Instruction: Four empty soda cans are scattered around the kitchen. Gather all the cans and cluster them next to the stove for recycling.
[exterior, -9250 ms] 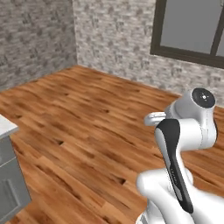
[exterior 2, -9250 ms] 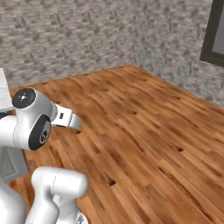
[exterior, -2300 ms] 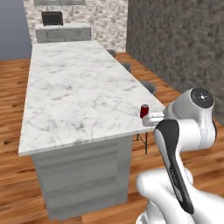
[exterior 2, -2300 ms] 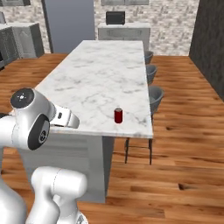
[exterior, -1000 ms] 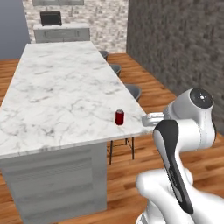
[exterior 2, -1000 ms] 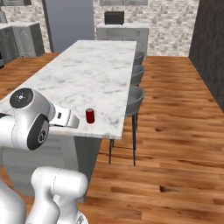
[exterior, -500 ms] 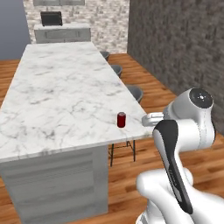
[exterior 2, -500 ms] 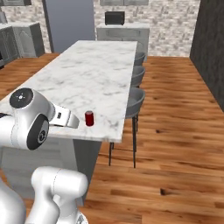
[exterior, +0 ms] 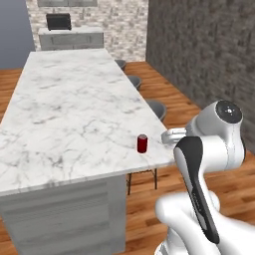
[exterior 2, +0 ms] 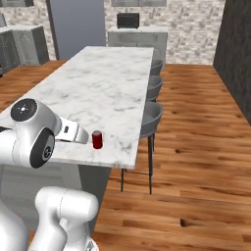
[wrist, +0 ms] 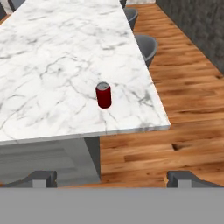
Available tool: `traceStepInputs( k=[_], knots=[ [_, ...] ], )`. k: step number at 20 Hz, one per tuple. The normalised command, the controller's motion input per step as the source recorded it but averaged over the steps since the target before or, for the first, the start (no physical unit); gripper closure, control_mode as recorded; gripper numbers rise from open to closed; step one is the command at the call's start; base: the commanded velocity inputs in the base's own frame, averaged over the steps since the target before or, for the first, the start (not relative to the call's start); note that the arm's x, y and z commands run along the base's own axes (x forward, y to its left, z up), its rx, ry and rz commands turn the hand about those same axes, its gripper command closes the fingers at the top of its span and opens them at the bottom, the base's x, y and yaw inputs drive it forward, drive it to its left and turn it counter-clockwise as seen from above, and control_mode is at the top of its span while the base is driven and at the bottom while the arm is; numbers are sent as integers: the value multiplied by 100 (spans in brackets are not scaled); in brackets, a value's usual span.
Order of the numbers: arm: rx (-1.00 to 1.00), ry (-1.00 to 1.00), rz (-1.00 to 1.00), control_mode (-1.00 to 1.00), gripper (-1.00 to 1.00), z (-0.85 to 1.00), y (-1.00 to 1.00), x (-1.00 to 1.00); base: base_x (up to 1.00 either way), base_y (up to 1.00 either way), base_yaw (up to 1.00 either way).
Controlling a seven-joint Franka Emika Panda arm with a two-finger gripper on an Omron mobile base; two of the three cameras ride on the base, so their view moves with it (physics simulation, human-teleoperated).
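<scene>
Can: one red soda can (wrist: 103, 95) with a silver top stands upright on the worktop (wrist: 57, 57), near the corner closest to the robot and a little in from the edge; it also shows in the left base view (exterior: 142, 143) and the right base view (exterior 2: 97, 139).
Worktop: a long white marble island top with grey veining, on a grey cabinet base (exterior: 64, 214); the can is the one loose item seen on it.
End effector: its two dark fingertips (wrist: 43, 178) rise far apart at the bottom of the hand view, wide open with nothing between them; the end effector (wrist: 111, 179) looks down at the can from short of the island edge, clear of it.
Arm: white arm with dark joints, its elbow (exterior: 226, 113) raised beside the island corner; in the right base view the wrist (exterior 2: 73, 133) points toward the can, just beside it in that picture.
Stools: grey seats (exterior 2: 152, 115) tucked in a row along the long side of the island.
Floor: wood planks (exterior 2: 196, 162) around the island.
Far end: a grey counter with a dark microwave (exterior 2: 128, 20) on it, against a stone-brick wall (exterior 2: 191, 29).
Side wall: dark grey stone (exterior: 204, 50) beyond the stools.
</scene>
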Motion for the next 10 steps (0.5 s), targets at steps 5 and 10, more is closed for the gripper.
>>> traceStepInputs(
  k=[5,10],
  knots=[
    [0,0,0,100,-100,0,0,0,36,21,0],
    [0,0,0,100,-100,0,0,0,32,26,0]
  ],
)
